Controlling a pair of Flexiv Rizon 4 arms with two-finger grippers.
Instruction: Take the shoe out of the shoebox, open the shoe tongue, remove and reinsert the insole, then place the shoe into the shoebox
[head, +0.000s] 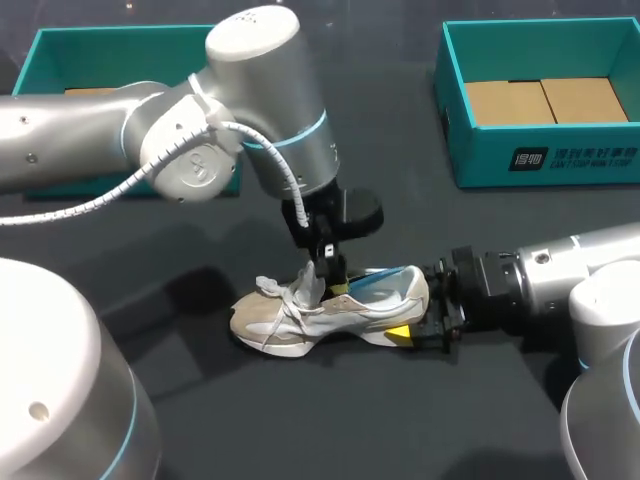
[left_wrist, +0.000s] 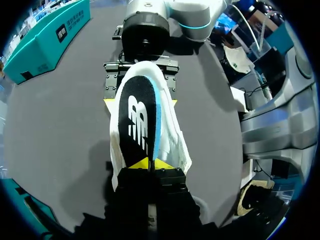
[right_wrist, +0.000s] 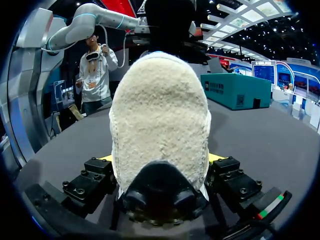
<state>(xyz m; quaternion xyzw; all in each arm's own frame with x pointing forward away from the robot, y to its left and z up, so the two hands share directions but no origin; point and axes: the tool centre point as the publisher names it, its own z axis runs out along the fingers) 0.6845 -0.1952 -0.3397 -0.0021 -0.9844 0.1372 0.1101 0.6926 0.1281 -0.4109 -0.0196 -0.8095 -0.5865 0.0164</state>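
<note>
A cream sneaker (head: 300, 322) lies on the dark table, toe to the left and heel to the right. Its black insole (left_wrist: 136, 117) with a blue edge (head: 385, 281) rests in the shoe's opening. My left gripper (head: 330, 278) comes down from above onto the opening; in the left wrist view its yellow tips (left_wrist: 150, 163) are pinched shut on the insole's near end. My right gripper (head: 412, 322) comes in from the right with its fingers wide on either side of the heel (right_wrist: 160, 115), touching it on both sides. The laces (head: 288, 292) hang loose near the toe.
A teal shoebox (head: 545, 160) with brown cardboard inside stands at the back right. A second teal box (head: 60, 45) sits at the back left, partly behind my left arm. Bare dark table surrounds the shoe in front and to the left.
</note>
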